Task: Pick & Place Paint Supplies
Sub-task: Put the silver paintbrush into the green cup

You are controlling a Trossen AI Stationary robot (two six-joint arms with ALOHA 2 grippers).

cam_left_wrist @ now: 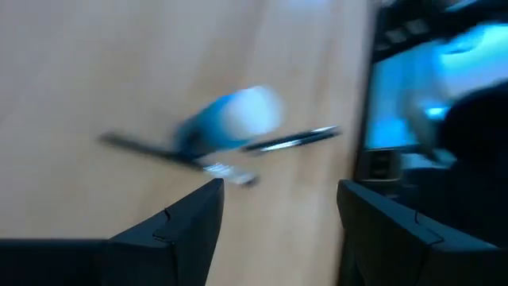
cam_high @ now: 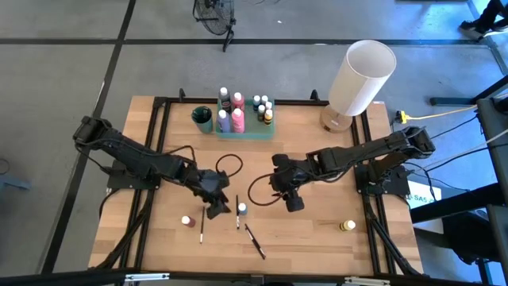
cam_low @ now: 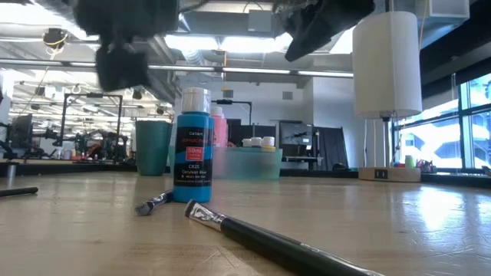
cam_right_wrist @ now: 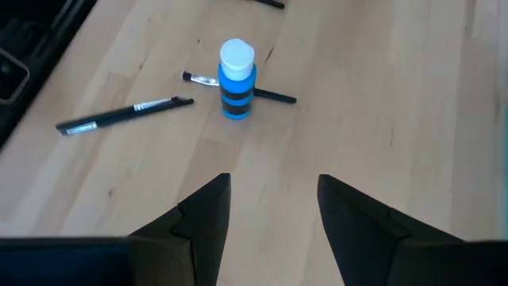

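While the blue paint bottle stands upright on the wooden table, both grippers hang above it with nothing in them. The left gripper is just beside the bottle, its fingers apart. The right gripper is near the bottle on its other side, its fingers apart too. One thin paintbrush lies right by the bottle. Another paintbrush lies near, closer to the table's front edge.

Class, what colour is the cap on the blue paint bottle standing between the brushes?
White cap; the right wrist view shows it best.
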